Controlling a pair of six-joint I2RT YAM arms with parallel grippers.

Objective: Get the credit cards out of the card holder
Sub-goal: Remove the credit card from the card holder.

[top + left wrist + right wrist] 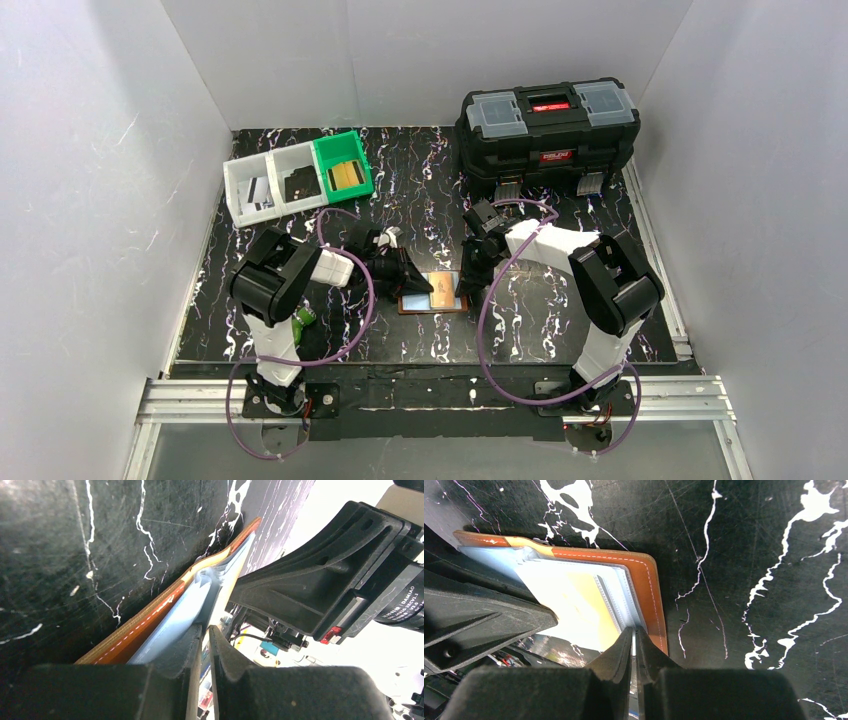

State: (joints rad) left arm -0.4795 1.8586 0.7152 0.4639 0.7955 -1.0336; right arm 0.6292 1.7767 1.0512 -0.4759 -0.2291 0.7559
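The card holder (433, 293) lies open on the bench (400, 200). My left pincer (206, 642) and right pincer (633, 640) each nip narrow on its thin edges. The cards (584, 605) look light, stiff, slick; I'd pinch an exposed card edge.

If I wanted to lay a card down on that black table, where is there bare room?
Bare table lies at the back between the green bin and the toolbox, and along the front, between the card holder and the near edge. The middle is crowded: the left gripper and right gripper meet on the card holder.
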